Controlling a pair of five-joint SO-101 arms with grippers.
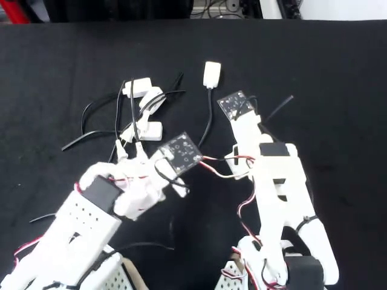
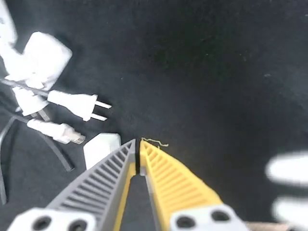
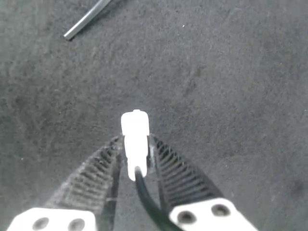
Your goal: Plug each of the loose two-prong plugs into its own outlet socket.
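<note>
On the black table (image 1: 338, 72), the right claw (image 3: 135, 141) clamps a white plug (image 3: 135, 126) trailing a black cord (image 3: 144, 192); the left claw (image 2: 139, 143) is closed.

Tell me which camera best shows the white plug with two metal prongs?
The left wrist view: the plug lies close by, both prongs plain. The high view loses it in the tangle of white parts and cords, prongs too small to tell. The right wrist view faces another white piece.
</note>
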